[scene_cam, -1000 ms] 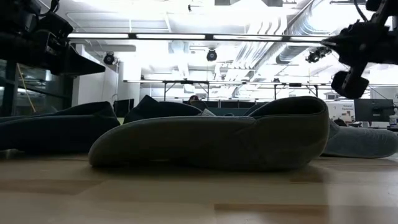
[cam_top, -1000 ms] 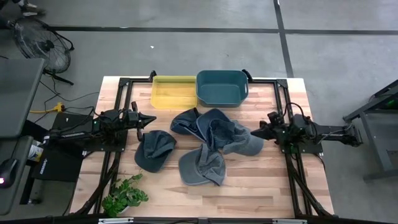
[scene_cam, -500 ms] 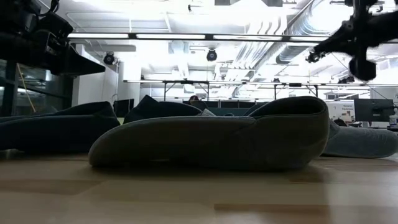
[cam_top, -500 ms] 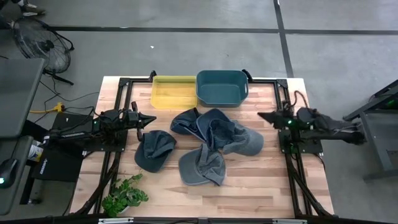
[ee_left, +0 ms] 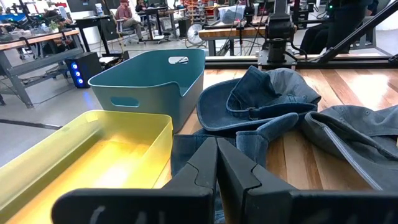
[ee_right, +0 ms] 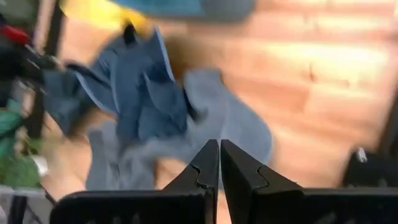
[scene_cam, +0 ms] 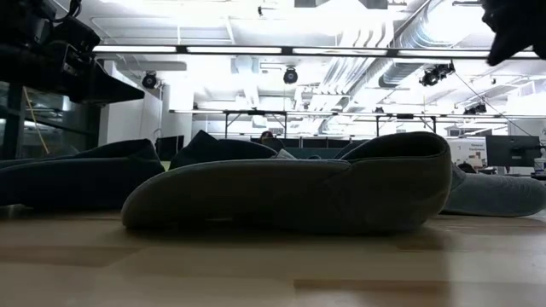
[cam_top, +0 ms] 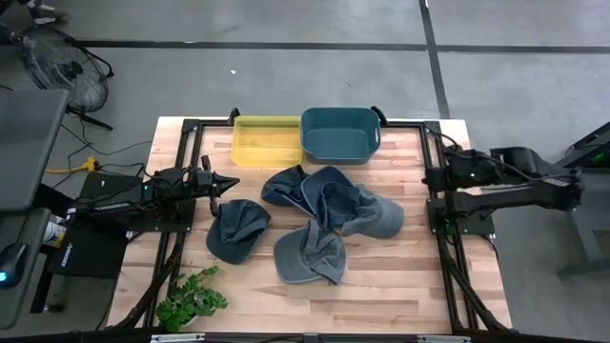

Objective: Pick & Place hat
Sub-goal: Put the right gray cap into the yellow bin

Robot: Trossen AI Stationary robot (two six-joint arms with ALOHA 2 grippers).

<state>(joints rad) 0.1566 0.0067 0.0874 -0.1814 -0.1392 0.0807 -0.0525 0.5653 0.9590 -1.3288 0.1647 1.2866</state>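
Several blue and grey denim caps (cam_top: 319, 214) lie heaped mid-table, brims and crowns overlapping; one darker cap (cam_top: 236, 230) rests flat to their left, and the nearest cap (scene_cam: 290, 183) fills the low view. My left gripper (cam_top: 233, 181) hovers shut just left of the heap; its wrist view shows the shut fingers (ee_left: 216, 152) pointing at the caps (ee_left: 261, 99). My right gripper (cam_top: 429, 177) is shut (ee_right: 219, 152), raised at the table's right edge and looking down on the heap (ee_right: 155, 99). Neither touches a cap.
A yellow bin (cam_top: 266, 140) and a teal bin (cam_top: 340, 134) stand side by side at the far edge behind the caps. A small green plant (cam_top: 191, 301) sits at the near left corner. Bare wood lies near and right of the heap. Black frame rails run along both sides.
My right gripper has drawn back from beside the grey cap toward the table's right edge and risen, leaving the low view almost wholly; it has tipped to look down on the heap. It stayed shut. The caps have not moved.
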